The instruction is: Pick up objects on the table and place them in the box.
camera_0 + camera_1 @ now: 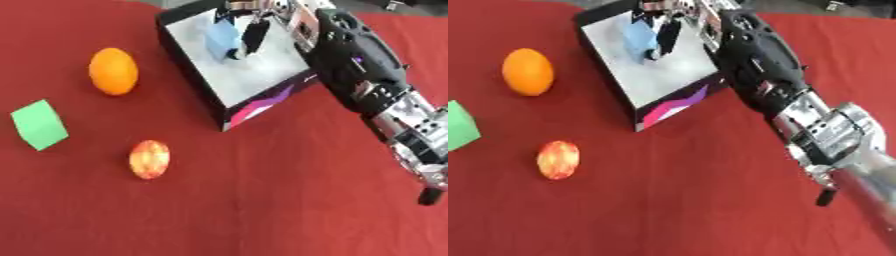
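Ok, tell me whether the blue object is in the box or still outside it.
In. The blue object sits over the box floor, inside its walls, with the right hand on it.

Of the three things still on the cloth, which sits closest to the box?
The orange: it lies just left of the box. The red-yellow apple sits further toward the camera, and the green cube is farthest left.

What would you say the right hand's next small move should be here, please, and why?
Probably straighten the fingers and let go. The right hand is over the box, fingers curled on the light blue object, which looks low against the pale floor. The orange, green cube and red-yellow fruit wait on the cloth.
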You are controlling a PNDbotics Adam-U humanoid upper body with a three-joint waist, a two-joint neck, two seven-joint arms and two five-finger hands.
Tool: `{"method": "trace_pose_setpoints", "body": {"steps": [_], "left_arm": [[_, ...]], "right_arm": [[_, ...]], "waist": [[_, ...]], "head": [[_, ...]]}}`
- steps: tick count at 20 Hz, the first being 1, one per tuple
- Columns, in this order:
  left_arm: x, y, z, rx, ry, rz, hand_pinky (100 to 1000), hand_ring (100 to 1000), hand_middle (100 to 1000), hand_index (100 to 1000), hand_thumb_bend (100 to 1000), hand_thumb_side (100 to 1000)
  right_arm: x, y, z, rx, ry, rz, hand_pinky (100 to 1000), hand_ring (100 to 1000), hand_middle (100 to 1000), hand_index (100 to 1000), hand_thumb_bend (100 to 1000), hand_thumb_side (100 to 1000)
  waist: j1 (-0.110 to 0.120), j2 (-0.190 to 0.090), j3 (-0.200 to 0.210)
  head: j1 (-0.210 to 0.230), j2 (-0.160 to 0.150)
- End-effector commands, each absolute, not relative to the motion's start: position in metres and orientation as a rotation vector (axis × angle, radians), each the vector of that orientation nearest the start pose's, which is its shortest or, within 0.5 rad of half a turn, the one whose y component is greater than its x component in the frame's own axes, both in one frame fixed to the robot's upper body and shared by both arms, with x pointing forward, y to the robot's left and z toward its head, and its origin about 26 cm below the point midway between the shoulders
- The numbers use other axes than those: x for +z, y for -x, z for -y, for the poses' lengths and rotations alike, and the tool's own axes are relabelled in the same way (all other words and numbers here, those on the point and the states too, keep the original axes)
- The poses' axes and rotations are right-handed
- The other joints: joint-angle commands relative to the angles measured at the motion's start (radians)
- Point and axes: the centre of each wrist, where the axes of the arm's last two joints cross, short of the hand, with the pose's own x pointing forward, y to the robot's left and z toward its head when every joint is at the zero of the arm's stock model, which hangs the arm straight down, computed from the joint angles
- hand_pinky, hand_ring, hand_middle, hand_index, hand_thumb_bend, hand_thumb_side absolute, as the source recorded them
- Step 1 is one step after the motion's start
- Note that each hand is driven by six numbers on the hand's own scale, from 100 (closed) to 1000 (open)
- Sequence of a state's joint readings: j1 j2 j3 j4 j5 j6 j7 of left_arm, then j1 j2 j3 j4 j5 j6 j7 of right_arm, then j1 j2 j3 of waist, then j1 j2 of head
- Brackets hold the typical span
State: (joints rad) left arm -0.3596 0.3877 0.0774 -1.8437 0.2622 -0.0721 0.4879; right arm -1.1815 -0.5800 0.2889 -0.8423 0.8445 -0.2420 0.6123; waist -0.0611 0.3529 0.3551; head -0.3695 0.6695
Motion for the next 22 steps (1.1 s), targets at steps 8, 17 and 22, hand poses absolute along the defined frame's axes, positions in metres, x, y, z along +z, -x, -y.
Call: {"method": "trace_pose_setpoints", "body": {"steps": [8, 17, 22], "left_arm": [[0.204, -0.325, -0.302, 0.328, -0.285, 2.276, 864, 712, 745, 858, 312, 626], [0.199, -0.324, -0.306, 0.299, -0.309, 2.257, 864, 708, 740, 857, 312, 623], [0.199, -0.320, -0.315, 0.238, -0.359, 2.243, 861, 691, 727, 858, 313, 615]], "right_arm": [[0.329, -0.482, 0.304, 1.597, 1.074, 1.312, 929, 898, 878, 914, 691, 357], [0.385, -0.446, 0.312, 1.428, 1.034, 1.597, 915, 858, 847, 887, 681, 372], [0.424, -0.382, 0.327, 1.188, 0.991, 1.904, 917, 821, 792, 849, 467, 522]], "waist": [[0.011, -0.011, -0.013], [0.027, -0.044, -0.050], [0.037, -0.069, -0.090]], "head": [[-0.001, 0.002], [0.025, 0.036], [0.069, 0.065]]}}
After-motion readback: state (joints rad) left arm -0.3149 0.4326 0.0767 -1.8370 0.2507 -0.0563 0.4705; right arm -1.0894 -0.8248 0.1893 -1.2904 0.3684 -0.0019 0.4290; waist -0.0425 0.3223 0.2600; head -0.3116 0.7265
